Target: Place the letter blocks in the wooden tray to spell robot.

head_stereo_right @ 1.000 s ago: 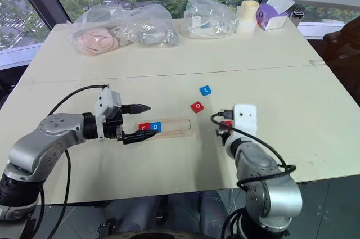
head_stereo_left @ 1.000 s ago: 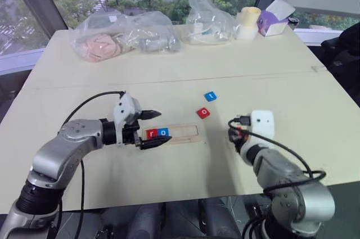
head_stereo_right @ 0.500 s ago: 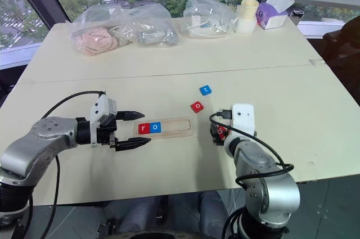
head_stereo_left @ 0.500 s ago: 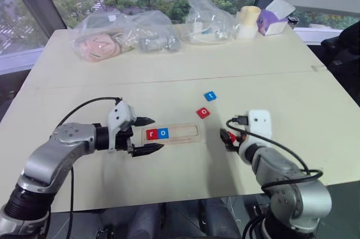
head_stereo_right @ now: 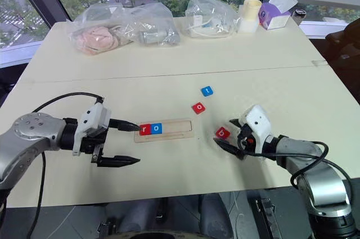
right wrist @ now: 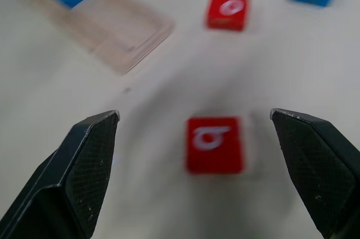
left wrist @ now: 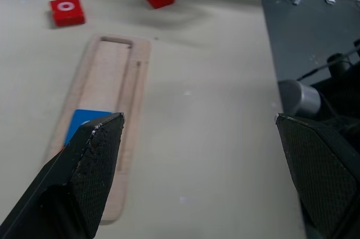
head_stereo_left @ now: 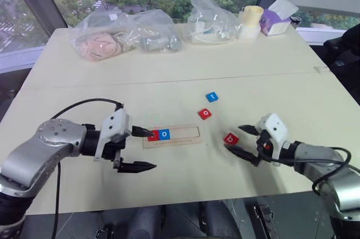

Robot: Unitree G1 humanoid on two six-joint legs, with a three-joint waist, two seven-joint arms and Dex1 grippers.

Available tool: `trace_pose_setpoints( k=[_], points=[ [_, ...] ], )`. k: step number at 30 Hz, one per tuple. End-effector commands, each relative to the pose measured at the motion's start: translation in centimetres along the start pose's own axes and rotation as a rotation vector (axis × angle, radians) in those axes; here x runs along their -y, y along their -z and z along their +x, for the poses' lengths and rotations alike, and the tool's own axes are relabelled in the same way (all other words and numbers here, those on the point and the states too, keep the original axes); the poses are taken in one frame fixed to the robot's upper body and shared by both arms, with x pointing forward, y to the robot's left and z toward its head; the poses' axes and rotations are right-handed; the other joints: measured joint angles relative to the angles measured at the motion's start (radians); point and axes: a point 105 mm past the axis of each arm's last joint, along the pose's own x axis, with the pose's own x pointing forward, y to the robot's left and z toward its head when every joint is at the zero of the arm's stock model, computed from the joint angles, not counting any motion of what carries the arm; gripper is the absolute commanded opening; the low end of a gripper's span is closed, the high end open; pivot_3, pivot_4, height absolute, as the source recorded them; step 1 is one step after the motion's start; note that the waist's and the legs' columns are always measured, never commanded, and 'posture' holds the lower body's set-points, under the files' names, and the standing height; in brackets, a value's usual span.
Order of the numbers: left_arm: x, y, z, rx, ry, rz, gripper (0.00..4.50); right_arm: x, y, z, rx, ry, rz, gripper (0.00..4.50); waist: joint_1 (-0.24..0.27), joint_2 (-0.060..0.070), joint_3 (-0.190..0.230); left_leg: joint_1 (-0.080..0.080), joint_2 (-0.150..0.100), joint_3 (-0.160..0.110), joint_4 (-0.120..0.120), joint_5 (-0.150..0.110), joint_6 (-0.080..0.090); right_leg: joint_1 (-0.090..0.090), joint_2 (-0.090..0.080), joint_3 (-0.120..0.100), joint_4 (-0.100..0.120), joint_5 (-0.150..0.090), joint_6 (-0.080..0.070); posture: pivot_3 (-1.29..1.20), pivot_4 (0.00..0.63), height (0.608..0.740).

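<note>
Since a second ago: right gripper (head_stereo_left: 243, 140) swung from a tucked, upright pose to pointing in low over the table (head_stereo_left: 169, 76), fingers gone from clenched to spread wide and holding nothing; red b block (head_stereo_left: 230, 138) now lying flat on the table just off its fingertips, apparently set down or dropped rather than placed. Left gripper (head_stereo_left: 139, 149) backed away from the near end of the wooden tray (head_stereo_left: 183, 134), fingers wide apart, empty. Tray unmoved: red r block (head_stereo_right: 145, 129) and blue o block (head_stereo_left: 164, 134) seated side by side at the left end of the slot, remaining positions bare. Red o block (head_stereo_left: 205, 113) and blue t block (head_stereo_left: 211, 97) loose on the table beyond the tray's right end, apart from each other. Meaning for the task: two of five letters in, b next in sequence and probably needing a re-grasp before insertion beside the blue o. Readable writing: white lowercase o, t and b on the tiles; r partly hidden by the left finger. No brand marks legible on the bags or boxes at the far edge.
</note>
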Motion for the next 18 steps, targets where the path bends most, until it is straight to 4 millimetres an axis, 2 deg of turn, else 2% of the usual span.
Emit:
trace_pose_setpoints(
  k=[1, 7, 10, 14, 15, 18],
  points=[
    [-0.1, -0.8, -0.6, 0.009, -0.041, 0.027, 4.5, 0.3, 0.0, 0.0, 0.011, 0.02, -0.067, 4.43, 0.001, 0.0, 0.0, 0.0, 0.0, 0.0, 0.0, 0.0, 0.0, 0.0, 0.0, 0.0, 0.0, 0.0, -0.001, 0.0, 0.15, 0.74],
    [-0.5, 0.2, -0.7, -0.021, -0.081, 0.018, 4.5, 1.6, 1.7, 1.0, -0.023, 0.104, -0.086, 4.43, 0.003, 0.0, 0.0, 0.0, 0.0, 0.0, 0.001, 0.0, -0.001, 0.0, 0.0, 0.001, 0.0, 0.001, -0.001, 0.0, 0.15, 0.74],
    [-0.8, 0.7, -0.8, -0.038, -0.1, 0.021, 4.5, 2.3, 1.6, 1.5, 0.001, 0.142, -0.068, 3.54, 0.001, 0.0, 0.0, 0.0, 0.0, 0.001, 0.001, 0.0, 0.0, 0.0, 0.0, 0.001, 0.0, 0.001, -0.002, 0.0, 0.15, 0.74],
    [-1.1, 1.0, -1.0, -0.04, -0.12, 0.017, 4.5, 1.9, 1.2, 1.7, 0.024, 0.122, -0.037, 1.46, 0.003, 0.0, 0.0, 0.0, 0.001, 0.001, 0.001, 0.0, 0.0, 0.0, 0.001, 0.001, 0.0, 0.001, -0.002, 0.0, 0.15, 0.74],
    [-1.1, 0.9, -1.0, -0.036, -0.124, 0.015, 4.5, 1.9, 1.0, 1.7, 0.028, 0.12, -0.035, 1.18, 0.004, 0.0, 0.0, 0.0, 0.001, 0.001, 0.001, 0.0, 0.0, 0.0, 0.001, 0.001, 0.0, 0.001, -0.002, 0.0, 0.15, 0.74],
    [-1.4, 0.9, -1.5, -0.029, -0.148, 0.008, 4.5, 1.8, -0.6, 2.0, 0.064, 0.097, -0.056, 1.21, 0.003, 0.0, 0.0, 0.0, 0.001, 0.001, 0.001, 0.0, 0.0, 0.0, 0.0, 0.001, 0.0, 0.001, -0.002, 0.0, 0.15, 0.74]
  ],
)
